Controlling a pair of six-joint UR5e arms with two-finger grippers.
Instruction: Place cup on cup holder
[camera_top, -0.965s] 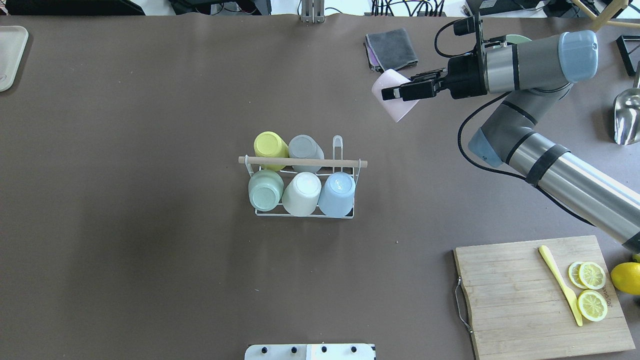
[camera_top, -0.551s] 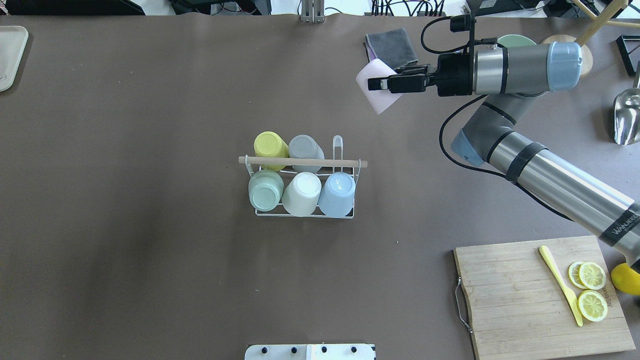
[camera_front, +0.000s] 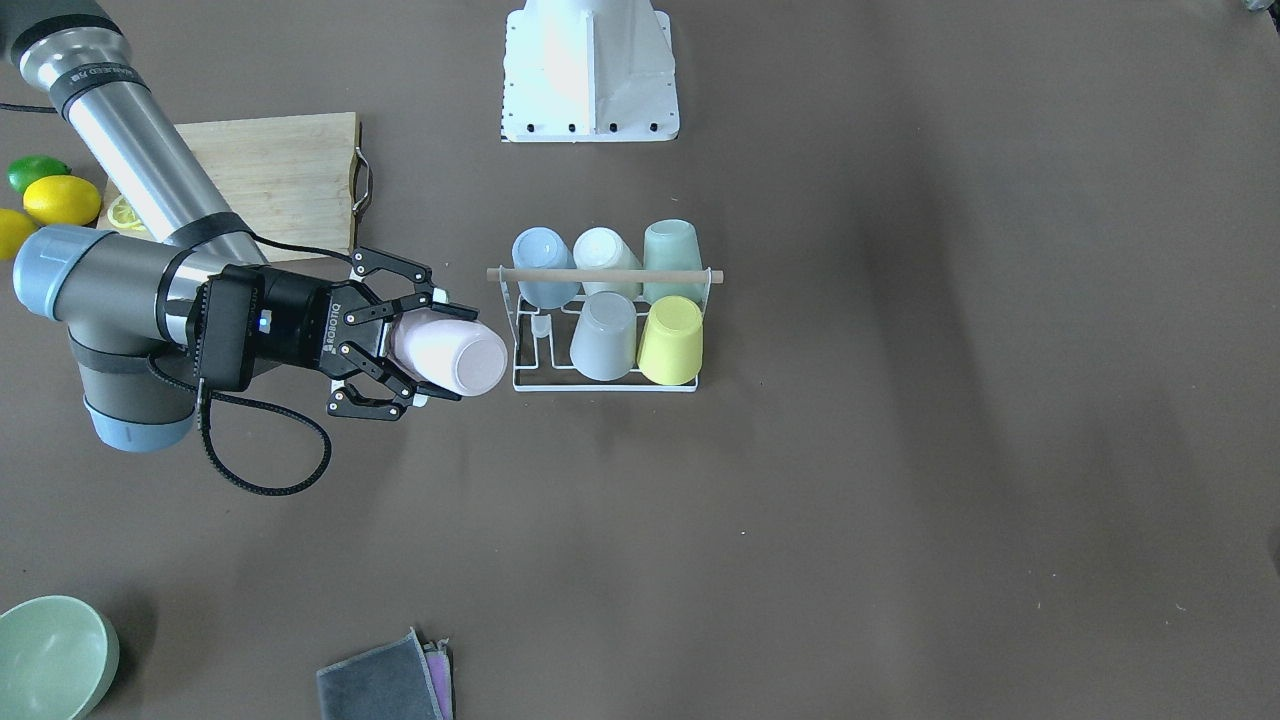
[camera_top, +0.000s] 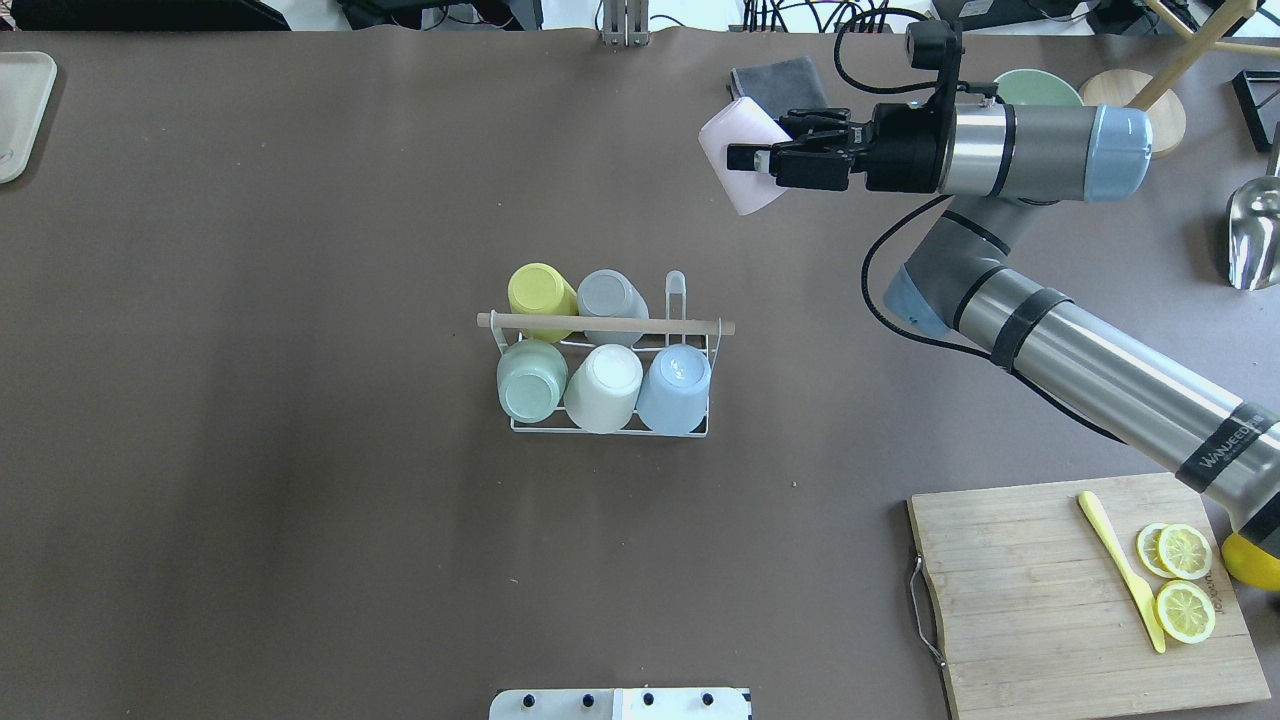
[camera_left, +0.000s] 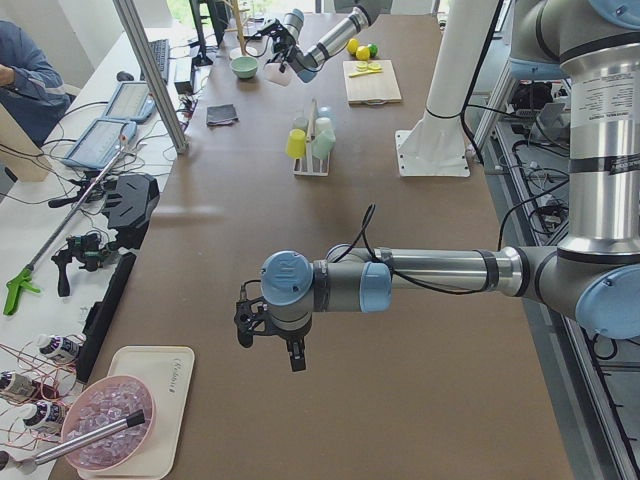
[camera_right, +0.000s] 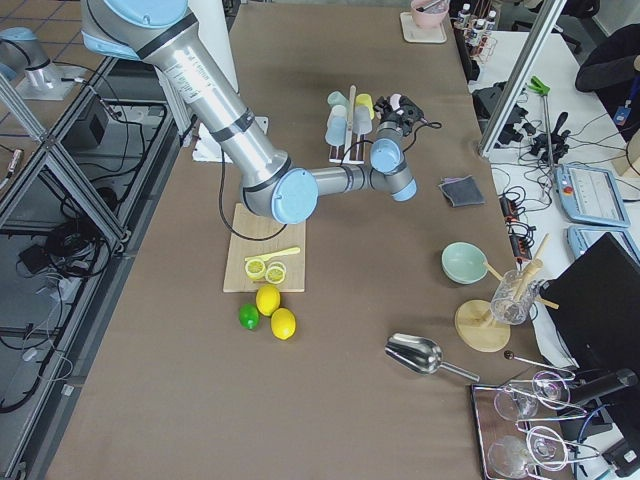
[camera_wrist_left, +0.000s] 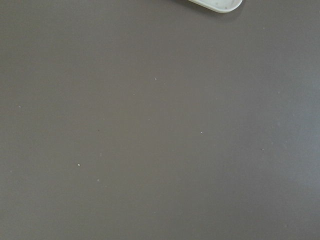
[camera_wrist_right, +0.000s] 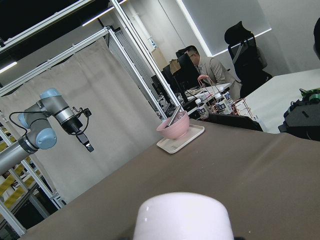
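where brown table (camera_top: 250, 520) spreads, cup holder (camera_top: 605, 327) centred

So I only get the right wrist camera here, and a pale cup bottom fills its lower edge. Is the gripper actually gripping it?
Observer: Yes. In the front-facing view the right gripper is shut on the pink cup, which lies on its side.
Operator: Any free spot on the rack?
Observer: The cup holder carries five upturned cups. One prong is bare, at the right end of the row farther from the robot.
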